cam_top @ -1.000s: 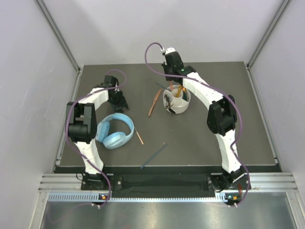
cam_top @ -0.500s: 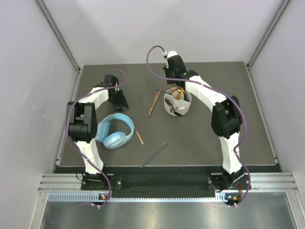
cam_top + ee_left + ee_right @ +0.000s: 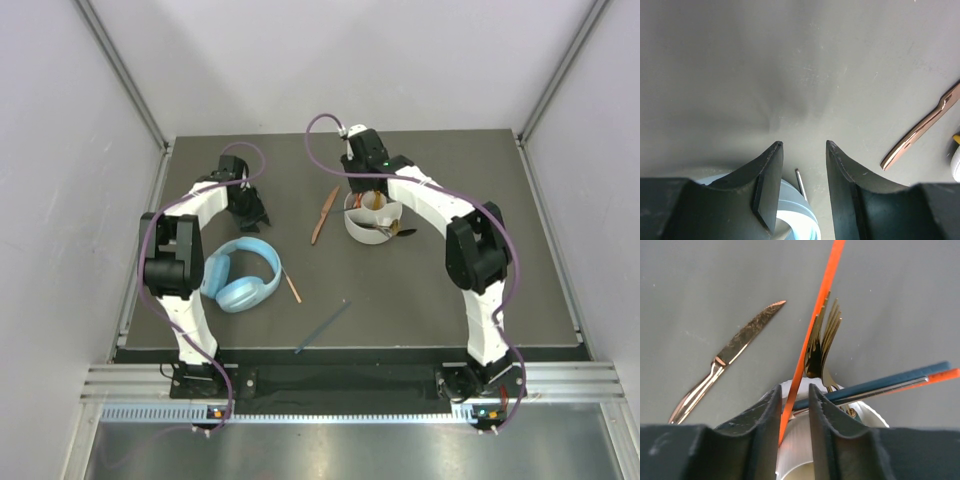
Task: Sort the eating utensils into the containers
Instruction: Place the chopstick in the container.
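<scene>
Top view: R gripper (image 3: 372, 197) sits right over the holder (image 3: 362, 228), far-mid on the table (image 3: 480, 290). Holder looks upright, utensil ends poking out its right side; can't confirm angle from here. Knife (image 3: 324, 213) lies on the table just left of the R jaws, apart from holder. L gripper (image 3: 256, 213) hangs low just beyond the headphones (image 3: 240, 277), on nothing. Two pcs loose toward the bases: brown-orange stick (image 3: 290, 285) beside the headphones, teal stick (image 3: 323, 327) well back from both jaws. L wrist: L jaws apart, nothing btwn them, bare table ahead. Headphones lie under the jaws, a thin tip (likely the brown-orange stick) shows low in the gap, knife off to the right. R wrist: R jaws nearly together, slightly open around the orange stick (image 3: 815, 325), which runs up and ahead from btwn them. Holder rim sits directly under the jaws, w/ forks (image 3: 826, 335) standing ahead and a teal + orange pair (image 3: 880, 384) leaning out to the right. Knife ahead-left on the table. Judgement: step in hand = putting orange stick into holder; roughly mid-task, 3 pcs not yet in. Next move calls for getting the stick's lower end inside the stick compartment w/o shoving the holder over, then drawing the open R jaws away. Which compartment lies under it: can't tell.
</scene>
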